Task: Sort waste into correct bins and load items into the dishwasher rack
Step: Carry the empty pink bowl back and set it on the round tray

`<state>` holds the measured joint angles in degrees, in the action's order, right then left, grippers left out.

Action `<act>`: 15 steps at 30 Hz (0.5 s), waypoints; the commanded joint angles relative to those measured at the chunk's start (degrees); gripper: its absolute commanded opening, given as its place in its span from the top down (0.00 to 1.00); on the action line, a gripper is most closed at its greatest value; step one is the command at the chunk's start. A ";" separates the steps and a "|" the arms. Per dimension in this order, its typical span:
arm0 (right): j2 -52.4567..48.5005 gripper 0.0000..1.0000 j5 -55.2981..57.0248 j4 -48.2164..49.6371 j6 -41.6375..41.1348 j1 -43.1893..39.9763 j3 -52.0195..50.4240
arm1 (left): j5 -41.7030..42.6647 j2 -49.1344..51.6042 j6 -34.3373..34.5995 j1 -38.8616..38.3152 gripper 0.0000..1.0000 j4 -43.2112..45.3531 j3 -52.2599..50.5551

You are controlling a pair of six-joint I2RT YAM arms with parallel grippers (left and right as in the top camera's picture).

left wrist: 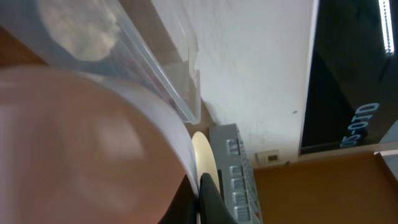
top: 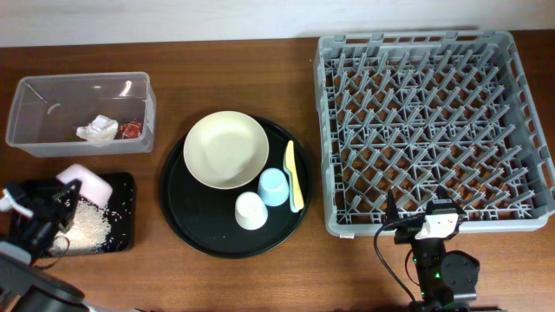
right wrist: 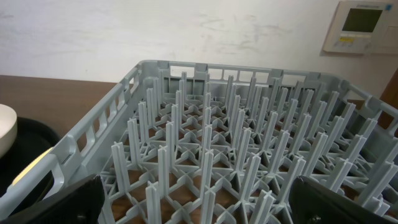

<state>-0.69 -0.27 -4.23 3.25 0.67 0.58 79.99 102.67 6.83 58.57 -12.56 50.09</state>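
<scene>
My left gripper [top: 62,201] is shut on the rim of the small pink bowl [top: 85,183], held tilted over the flat black tray [top: 126,217], where loose white rice [top: 87,224] lies. In the left wrist view the bowl [left wrist: 81,149] fills the lower left of the frame and the fingers [left wrist: 200,199] pinch its rim. The clear box [top: 82,78] holds the white wrapper [top: 97,129] and the red wrapper [top: 132,129]. The cream bowl [top: 225,149], blue cup [top: 273,186], white cup [top: 251,211] and yellow utensil [top: 293,178] are apart from both grippers. My right gripper [top: 419,201] is open and empty at the grey rack's [top: 434,121] front edge.
The bowl, cups and utensil rest on a large round black tray [top: 186,225] between the bins and the rack. The right wrist view shows the rack's pegs [right wrist: 205,143] close ahead between the open fingers [right wrist: 199,199]. A white wall runs behind the table.
</scene>
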 commanded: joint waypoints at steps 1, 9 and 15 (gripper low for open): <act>0.37 0.02 -0.55 -0.28 -0.07 -0.42 -0.26 | -5.53 -1.86 5.81 -4.13 1.00 -0.13 4.68; 0.37 0.02 -0.52 -0.28 -0.07 -0.42 -0.26 | -22.56 -23.06 13.20 -7.10 1.00 -16.81 6.97; 0.37 0.02 -0.55 -0.28 -0.07 -0.42 -0.26 | -49.64 -33.48 3.76 -21.29 1.00 -30.40 6.99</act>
<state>-0.69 -0.25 -4.25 3.20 0.67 0.58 46.30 74.22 14.61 45.15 -41.41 56.82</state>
